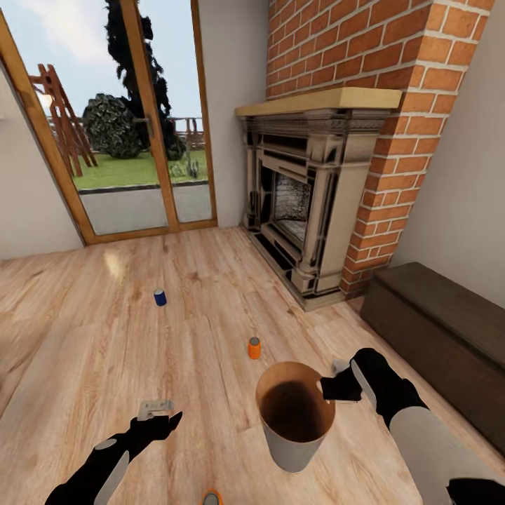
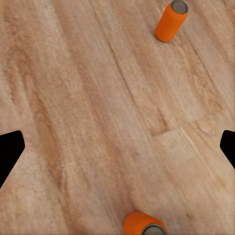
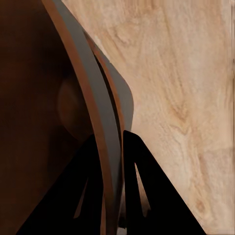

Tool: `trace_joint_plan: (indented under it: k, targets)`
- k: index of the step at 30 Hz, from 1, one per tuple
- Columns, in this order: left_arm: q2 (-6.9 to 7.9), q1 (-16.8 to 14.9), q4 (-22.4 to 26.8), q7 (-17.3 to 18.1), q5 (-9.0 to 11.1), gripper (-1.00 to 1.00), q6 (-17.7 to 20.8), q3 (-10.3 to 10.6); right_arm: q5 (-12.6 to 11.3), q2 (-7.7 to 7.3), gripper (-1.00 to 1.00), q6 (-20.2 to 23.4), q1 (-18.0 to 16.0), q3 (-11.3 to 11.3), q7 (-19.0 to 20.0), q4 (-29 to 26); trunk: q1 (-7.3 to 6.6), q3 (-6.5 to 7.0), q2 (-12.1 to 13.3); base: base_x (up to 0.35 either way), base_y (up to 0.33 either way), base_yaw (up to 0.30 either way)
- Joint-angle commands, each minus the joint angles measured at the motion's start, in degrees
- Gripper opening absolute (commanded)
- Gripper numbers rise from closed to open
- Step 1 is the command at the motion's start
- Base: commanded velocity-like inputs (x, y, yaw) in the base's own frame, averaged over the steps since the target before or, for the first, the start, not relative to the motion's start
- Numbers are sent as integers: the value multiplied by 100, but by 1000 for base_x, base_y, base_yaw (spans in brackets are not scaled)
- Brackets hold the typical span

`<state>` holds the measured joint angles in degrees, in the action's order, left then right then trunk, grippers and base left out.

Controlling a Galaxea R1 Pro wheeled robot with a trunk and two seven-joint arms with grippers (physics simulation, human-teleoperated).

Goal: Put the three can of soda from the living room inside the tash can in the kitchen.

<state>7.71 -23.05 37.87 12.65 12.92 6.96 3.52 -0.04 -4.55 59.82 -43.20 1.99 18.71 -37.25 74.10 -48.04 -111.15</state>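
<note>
Wood planks carry three soda cans, all upright: one dark blue can (image 1: 160,297) far left near the glass doors (image 1: 133,119), one orange can (image 1: 254,348) mid-floor, another orange can (image 1: 212,498) nearest the robot. One trash can (image 1: 294,414) (brown inside, pale outside) hangs from the right gripper (image 1: 335,388), pinched on its rim. The left gripper (image 1: 163,414) hovers, fingers spread wide.

two orange cans (image 2: 171,21), wood floor (image 2: 88,112)
</note>
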Motion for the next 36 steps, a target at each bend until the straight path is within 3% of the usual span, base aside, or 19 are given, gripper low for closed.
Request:
trace_joint_plan:
  k: [1, 4, 12, 20, 36]
  targets:
    - [0, 1, 1, 2, 1, 100, 0, 0, -119, -99, -100, 18, -30, -6, 39, 2, 0, 0, 0, 0, 15, 0]
    - [2, 2, 1, 2, 1, 100, -1, 0, -128, -304, -100, 18, -69, -12, 47, -16, 0, 0, 0, 0, 7, 0]
    - [-2, 2, -6, -6, -26, 100, -89, 5, -127, -456, -100, 18, -84, -45, 50, -239, 0, 0, 0, 0, -123, 0]
    - [-4, 2, -7, -7, -33, 100, -146, 0, -136, -443, -100, 18, -79, -209, 45, -287, 0, 0, 0, 0, -105, 0]
    - [3, 2, -1, -10, -19, 100, -216, 2, -136, -397, -100, 18, -75, -153, 45, -299, 0, 0, 0, 0, -4, 0]
